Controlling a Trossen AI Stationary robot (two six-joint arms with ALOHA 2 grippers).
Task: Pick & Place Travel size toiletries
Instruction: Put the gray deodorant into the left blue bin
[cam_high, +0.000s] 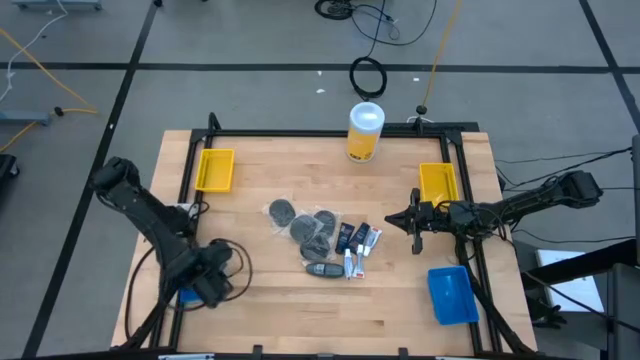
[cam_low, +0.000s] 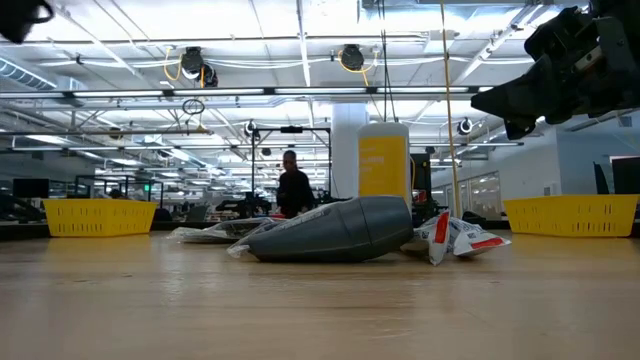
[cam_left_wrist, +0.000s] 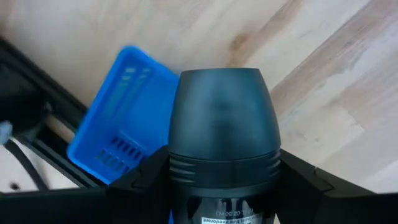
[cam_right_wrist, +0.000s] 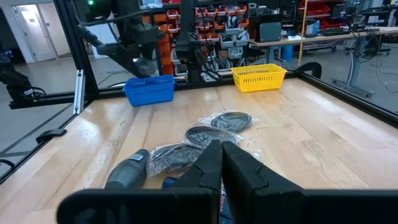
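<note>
Left gripper (cam_high: 205, 280) clamped on a dark grey bottle (cam_left_wrist: 222, 134) above the blue basket (cam_left_wrist: 121, 112); right gripper (cam_high: 415, 222) pinched closed, empty, beside the toiletries pile (cam_high: 322, 238).

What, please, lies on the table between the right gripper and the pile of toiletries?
Bare wood only, seen in the high view, between the right gripper and the toiletries.

Dark grey bottle (cam_left_wrist: 222, 134) between black fingers, over a bright blue basket (cam_left_wrist: 121, 112). Dark grey discs (cam_high: 300, 222) in clear wrap, white tubes (cam_high: 352, 263) with red, dark blue sachets (cam_high: 347, 236). Yellow bins (cam_high: 215, 169). Yellow can (cam_high: 364, 131), white lid. Light brown wood table (cam_high: 300, 310).
</note>
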